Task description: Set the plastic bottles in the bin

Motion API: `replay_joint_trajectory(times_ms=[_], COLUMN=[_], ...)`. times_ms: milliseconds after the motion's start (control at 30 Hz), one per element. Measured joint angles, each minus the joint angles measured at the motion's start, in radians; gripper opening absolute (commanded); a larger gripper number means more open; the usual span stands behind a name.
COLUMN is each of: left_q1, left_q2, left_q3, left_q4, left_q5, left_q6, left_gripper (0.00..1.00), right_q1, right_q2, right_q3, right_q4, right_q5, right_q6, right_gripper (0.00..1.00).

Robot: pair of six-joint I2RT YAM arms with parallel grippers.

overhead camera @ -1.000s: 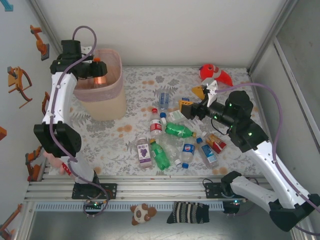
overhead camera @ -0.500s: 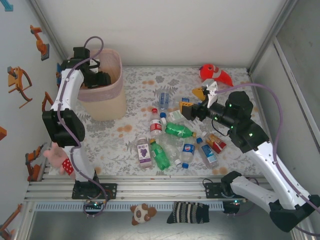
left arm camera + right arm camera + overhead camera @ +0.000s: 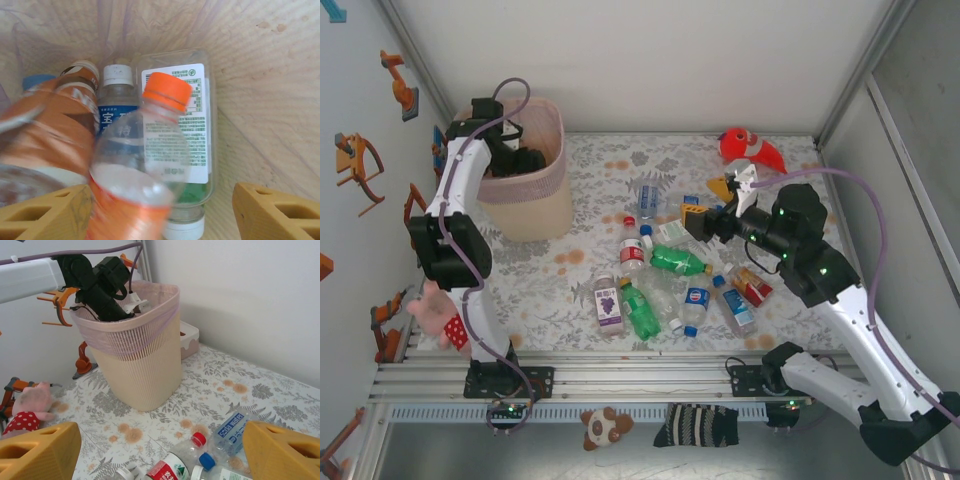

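The bin [image 3: 556, 172] stands at the back left, and my left gripper [image 3: 520, 160] reaches down inside it. In the left wrist view that gripper [image 3: 160, 194] is open. A blurred clear bottle with an orange cap and label [image 3: 150, 145] lies loose between the fingers, beside the left one. Under it rest a blue-label bottle [image 3: 116, 102], a brown-label bottle [image 3: 55, 130] and a green-label bottle [image 3: 196, 115]. Several plastic bottles [image 3: 660, 275] are scattered mid-table. My right gripper [image 3: 706, 204] hovers open over their far edge, holding nothing [image 3: 160, 440]; a red-capped bottle [image 3: 175, 465] lies below it.
A red fish plush [image 3: 752, 147] lies at the back right. A pink plush toy [image 3: 435, 315] sits by the left arm's base. A small box [image 3: 189, 335] stands behind the bin [image 3: 140, 365]. Walls close the back and both sides.
My left gripper has dropped from above the rim into the bin and its jaws have widened, letting the orange bottle slip. The right arm has stayed still.
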Motion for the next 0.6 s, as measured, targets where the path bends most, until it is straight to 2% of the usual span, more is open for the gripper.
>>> replay_joint_trajectory(times_ms=[300,600], left_q1=[0.0,0.0], left_q2=[-0.062,-0.179], left_q3=[0.0,0.0], left_q4=[0.0,0.006], left_q5=[0.0,0.039], left_q6=[0.0,-0.007], left_gripper=[0.75,0.75], right_q1=[0.0,0.0], right_q2=[-0.006,0.014], right_q3=[0.002,0.04], right_q4=[-0.064,-0.219], right_q5=[0.044,0.137], right_q6=[-0.014,-0.068], right_gripper=[0.81,0.78])
